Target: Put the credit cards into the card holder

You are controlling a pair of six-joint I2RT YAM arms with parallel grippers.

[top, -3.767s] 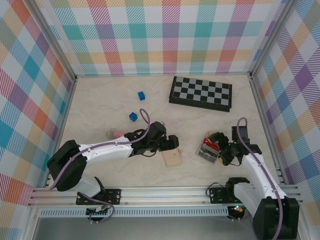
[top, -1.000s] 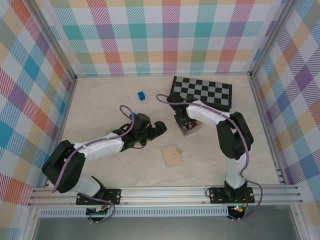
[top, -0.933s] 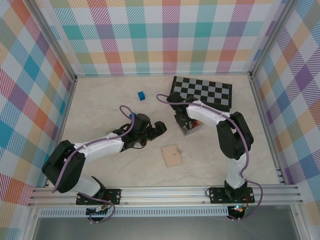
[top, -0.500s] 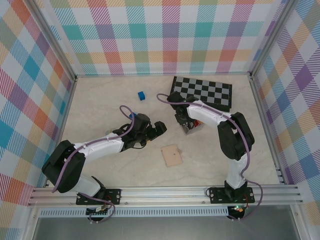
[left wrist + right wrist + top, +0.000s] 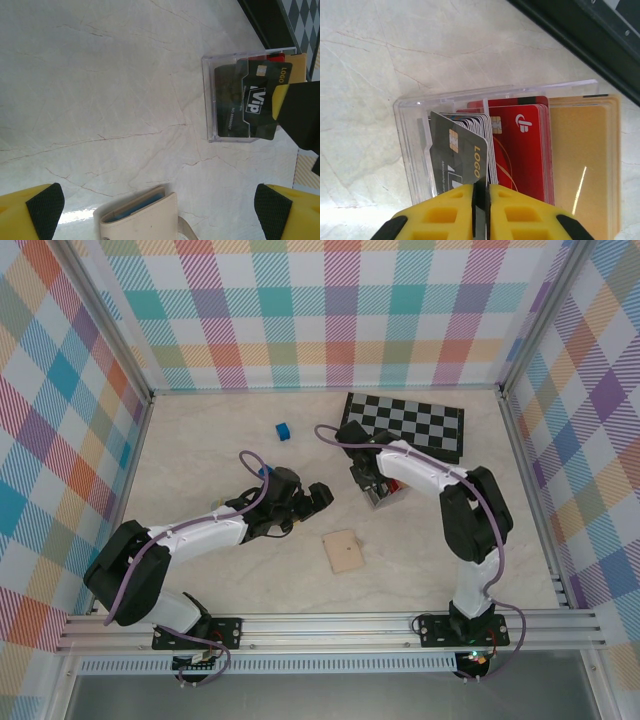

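The card holder (image 5: pixel 343 552) is a tan wallet lying shut on the table; in the left wrist view the card holder (image 5: pixel 142 220) shows its blue inner edge. My left gripper (image 5: pixel 319 498) hangs open beyond it, with the wallet between and below its fingers (image 5: pixel 31 209). The credit cards stand in a clear case (image 5: pixel 410 145). My right gripper (image 5: pixel 480 196) is shut on a black card (image 5: pixel 457 155), tilted up out of the stack. Red cards (image 5: pixel 520 145) stay behind it. The left wrist view has the same black card (image 5: pixel 257 100) and case (image 5: pixel 212 100).
A folded chessboard (image 5: pixel 402 427) lies just behind the case. Two blue cubes (image 5: pixel 283 430) (image 5: pixel 265 472) sit at the far left. An orange-tan panel (image 5: pixel 585 155) lies beside the red cards in the case. Checked walls close in the table.
Since 3.8 s ago the right arm and the clear case have moved from near right to mid-table; the left gripper drew back from the wallet. In the last second almost nothing moves.
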